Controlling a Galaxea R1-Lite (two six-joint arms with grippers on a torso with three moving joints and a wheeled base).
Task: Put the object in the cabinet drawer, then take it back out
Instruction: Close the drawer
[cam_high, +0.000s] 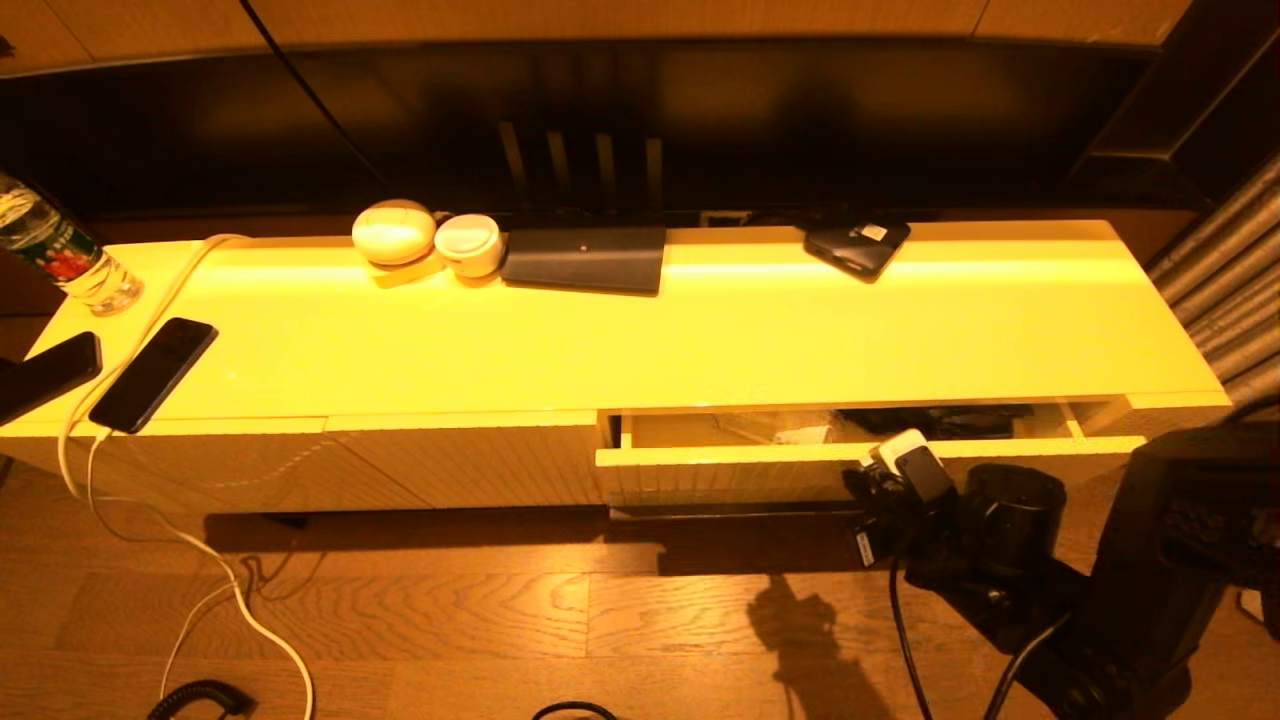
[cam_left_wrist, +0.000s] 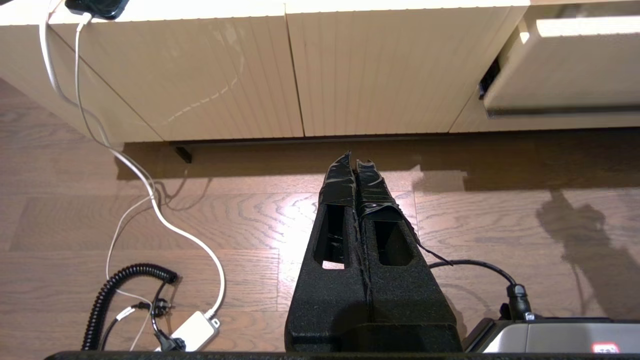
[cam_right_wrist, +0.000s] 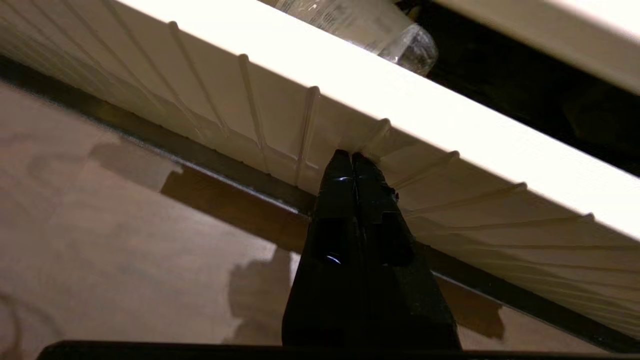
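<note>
The cabinet drawer (cam_high: 730, 470) at the right of the low cabinet stands pulled out a little, its ribbed front (cam_right_wrist: 280, 115) forward of the cabinet face. Inside it lie a clear crinkled plastic object (cam_right_wrist: 370, 30) and something dark (cam_high: 940, 420). My right gripper (cam_right_wrist: 351, 156) is shut with nothing in it, and its tips touch the drawer's ribbed front low down, right of its middle (cam_high: 870, 490). My left gripper (cam_left_wrist: 356, 161) is shut and empty above the wood floor, facing the closed ribbed panels (cam_left_wrist: 200, 75); the drawer's left end (cam_left_wrist: 565, 70) shows beside them.
On the cabinet top are two dark phones (cam_high: 152, 373), a water bottle (cam_high: 60, 255), two white round cases (cam_high: 394, 231), a dark flat pad (cam_high: 585, 259) and a black device (cam_high: 857, 245). White cables (cam_high: 240, 590) trail over the floor at the left. A television stands behind.
</note>
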